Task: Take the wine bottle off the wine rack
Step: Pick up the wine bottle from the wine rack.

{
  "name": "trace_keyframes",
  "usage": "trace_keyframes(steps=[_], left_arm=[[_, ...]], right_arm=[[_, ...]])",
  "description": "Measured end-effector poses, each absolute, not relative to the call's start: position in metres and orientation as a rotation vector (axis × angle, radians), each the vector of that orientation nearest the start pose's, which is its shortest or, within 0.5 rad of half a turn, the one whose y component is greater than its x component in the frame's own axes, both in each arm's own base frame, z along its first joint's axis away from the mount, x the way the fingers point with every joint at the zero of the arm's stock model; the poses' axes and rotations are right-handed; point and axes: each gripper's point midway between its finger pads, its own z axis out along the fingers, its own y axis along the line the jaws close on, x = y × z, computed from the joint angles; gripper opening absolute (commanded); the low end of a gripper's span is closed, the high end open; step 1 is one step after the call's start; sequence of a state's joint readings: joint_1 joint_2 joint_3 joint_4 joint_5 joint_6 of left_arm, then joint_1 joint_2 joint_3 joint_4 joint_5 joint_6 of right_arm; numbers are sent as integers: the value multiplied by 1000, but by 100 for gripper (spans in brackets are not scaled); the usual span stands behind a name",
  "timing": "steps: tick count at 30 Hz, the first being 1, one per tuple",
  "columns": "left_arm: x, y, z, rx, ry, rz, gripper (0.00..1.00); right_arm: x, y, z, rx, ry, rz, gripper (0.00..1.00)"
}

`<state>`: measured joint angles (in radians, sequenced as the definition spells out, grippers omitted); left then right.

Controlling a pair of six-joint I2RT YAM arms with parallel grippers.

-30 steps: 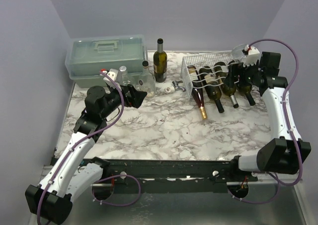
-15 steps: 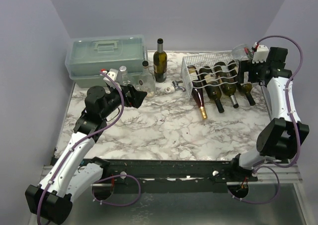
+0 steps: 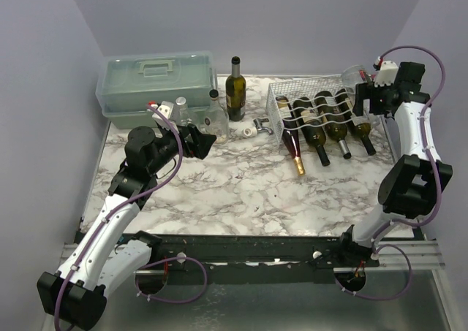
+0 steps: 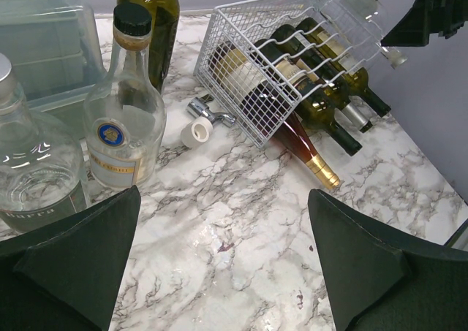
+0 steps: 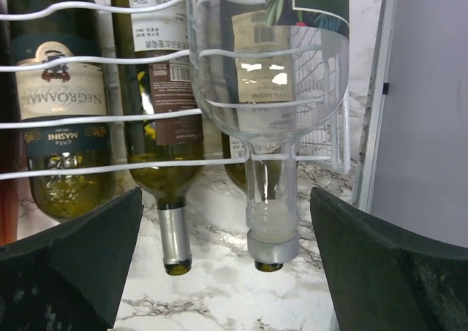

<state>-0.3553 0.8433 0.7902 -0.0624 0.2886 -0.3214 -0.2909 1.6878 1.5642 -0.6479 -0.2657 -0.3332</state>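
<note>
Since one second back, the right arm has lowered and swung outward, taking the right jaws from above the right end of the wine rack [image 3: 274, 104] to just off its far right corner. The left arm is unchanged. Right jaws: spread wide, released, nothing between them. Straight ahead of them a clear wine bottle [image 5: 270, 90] lies on top of the rack's wavy wires, its neck pointing back toward the jaws and its capped mouth above the marble counter [image 5: 219, 294]. Left of it, ahead of the left finger, green wine bottles [image 5: 62, 104] lie under the wires, also with necks toward the jaws. These bottles are in or on the rack. Left jaws: spread wide, released, hovering over the counter well apart from the rack. Ahead and left of them a clear flask [image 4: 124, 119] stands upright, with a dark bottle [image 4: 150, 9] upright behind it. A white tape roll [image 4: 196, 131] lies straight ahead. Ahead and right, a gold-foiled bottle neck [image 4: 314, 159] pokes out from under the rack's near end onto the counter. The pale green toolbox [image 4: 44, 46] sits far left.
</note>
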Motion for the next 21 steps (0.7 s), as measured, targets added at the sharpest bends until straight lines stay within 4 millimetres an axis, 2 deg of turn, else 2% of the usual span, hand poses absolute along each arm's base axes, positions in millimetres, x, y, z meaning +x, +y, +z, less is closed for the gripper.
trace_keyframes(steps=[9, 16, 21], left_arm=[[283, -172, 291, 252, 1720, -746, 99], [283, -172, 291, 253, 1720, -746, 99], [283, -172, 291, 253, 1719, -746, 99]], right_arm=[[454, -115, 187, -163, 2339, -14, 99], [463, -121, 171, -172, 2373, -7, 98], [462, -123, 159, -170, 2406, 5, 96]])
